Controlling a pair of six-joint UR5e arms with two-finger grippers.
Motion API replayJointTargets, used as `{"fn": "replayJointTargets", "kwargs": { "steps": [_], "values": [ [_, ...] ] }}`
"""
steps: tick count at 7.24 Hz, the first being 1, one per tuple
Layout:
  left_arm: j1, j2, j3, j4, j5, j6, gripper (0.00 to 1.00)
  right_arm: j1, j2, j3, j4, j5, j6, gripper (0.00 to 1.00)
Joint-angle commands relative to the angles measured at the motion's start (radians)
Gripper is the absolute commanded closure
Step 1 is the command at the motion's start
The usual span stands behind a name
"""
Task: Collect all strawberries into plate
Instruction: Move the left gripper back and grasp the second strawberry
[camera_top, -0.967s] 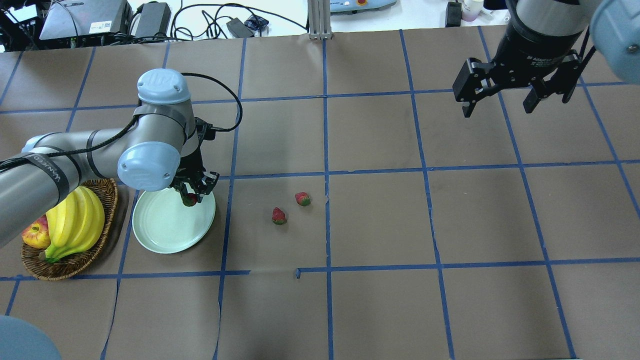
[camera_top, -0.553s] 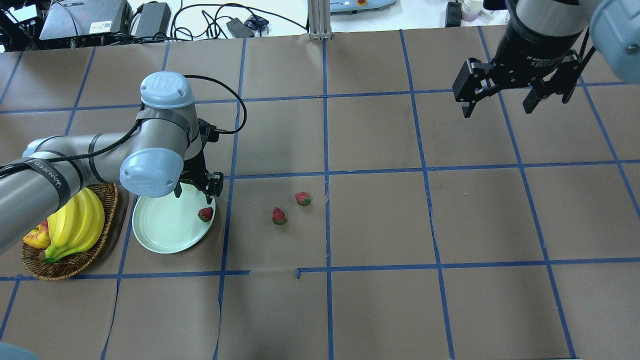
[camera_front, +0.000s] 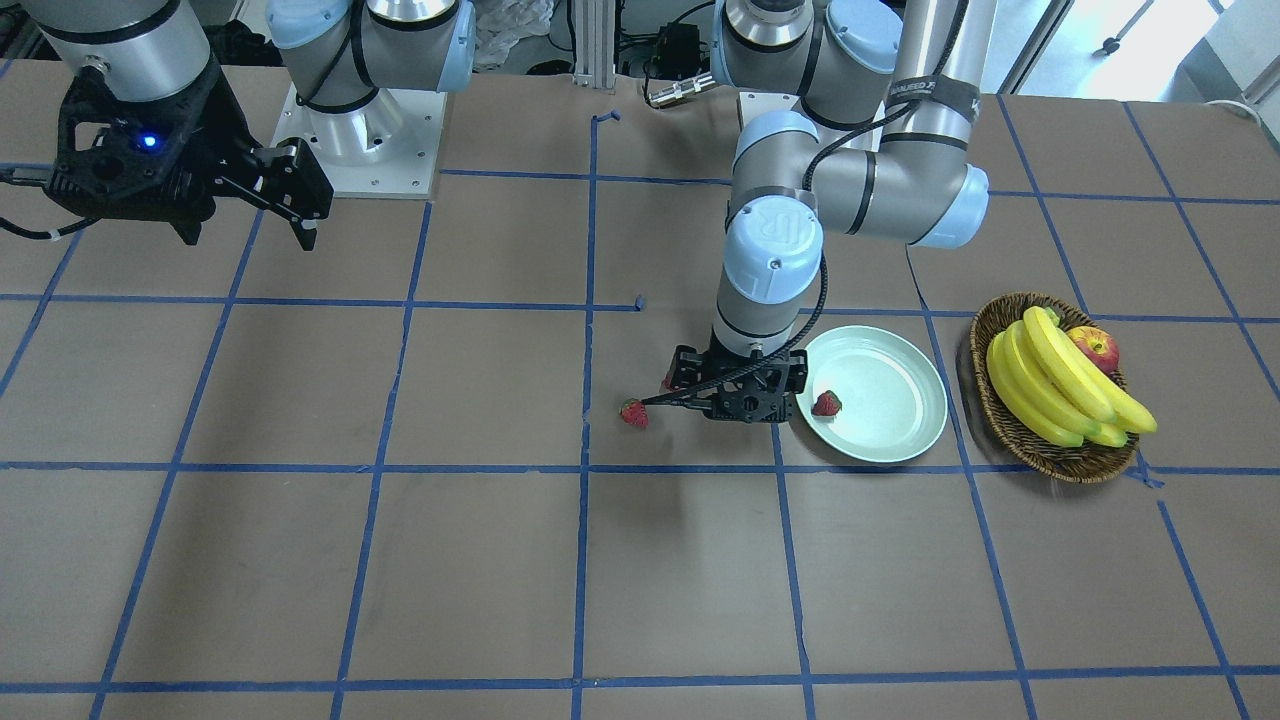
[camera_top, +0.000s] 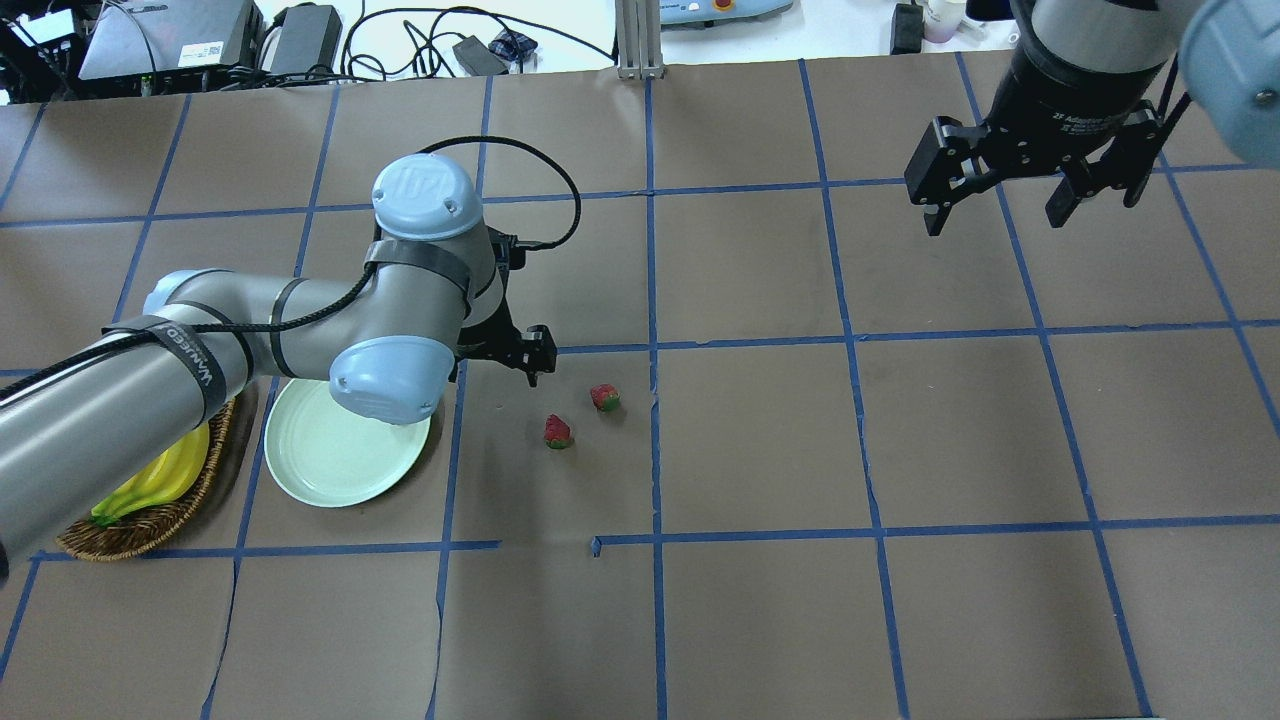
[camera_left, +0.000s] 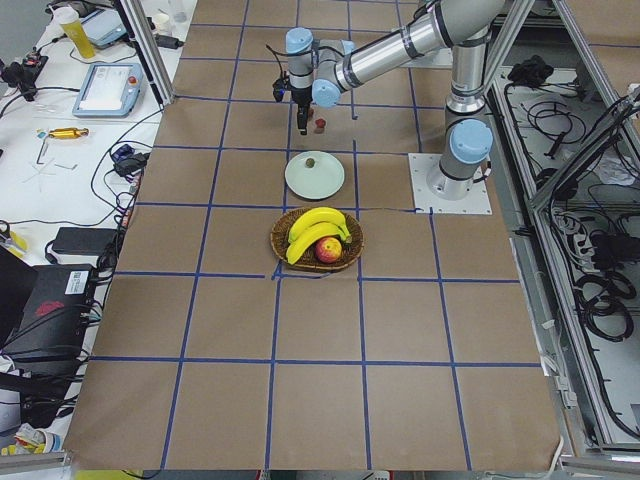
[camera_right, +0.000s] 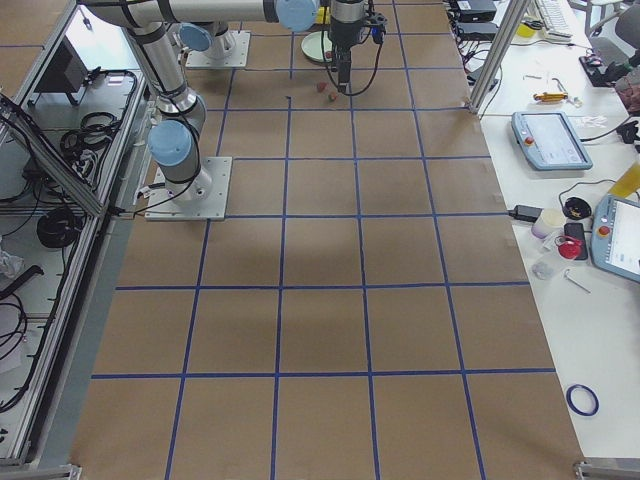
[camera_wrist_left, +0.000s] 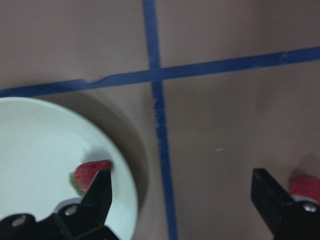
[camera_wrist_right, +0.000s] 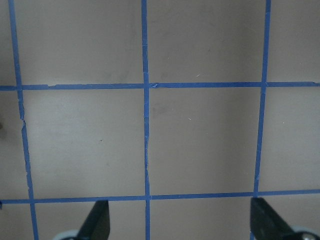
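The pale green plate (camera_front: 890, 395) (camera_top: 330, 455) holds one strawberry (camera_front: 826, 404) (camera_wrist_left: 89, 175) near its rim; my left arm hides that berry in the overhead view. Two more strawberries (camera_top: 557, 432) (camera_top: 605, 397) lie on the brown paper to the right of the plate. My left gripper (camera_wrist_left: 182, 200) (camera_top: 515, 358) hangs open and empty over the paper between the plate and those berries. One of them (camera_wrist_left: 305, 187) shows just past its right fingertip. Far off at the back right, my right gripper (camera_top: 997, 220) (camera_wrist_right: 181, 222) hovers open with nothing in it.
A wicker basket (camera_front: 1000, 425) (camera_top: 150, 520) with bananas (camera_front: 1055, 385) and an apple (camera_front: 1095, 347) stands on the far side of the plate from the berries. Blue tape lines grid the paper. Cables and boxes lie beyond the table's far edge.
My left gripper let a strawberry go into the plate, then moved right, off the plate toward the two berries on the paper. The right arm has not moved.
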Motion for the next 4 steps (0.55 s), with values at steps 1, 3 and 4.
{"fn": "replayJointTargets", "kwargs": {
  "steps": [1,3,4],
  "values": [
    [-0.047,-0.013,-0.039,0.018,-0.066,-0.061,0.08,0.001,0.0,0.0,0.0,0.0,0.0,0.0],
    [-0.073,-0.031,-0.096,0.144,-0.067,-0.081,0.19,0.001,0.001,0.0,0.003,0.0,0.0,0.0],
    [-0.073,-0.045,-0.098,0.153,-0.067,-0.081,0.28,0.001,0.001,0.0,0.003,0.0,0.001,0.0]
  ]
}}
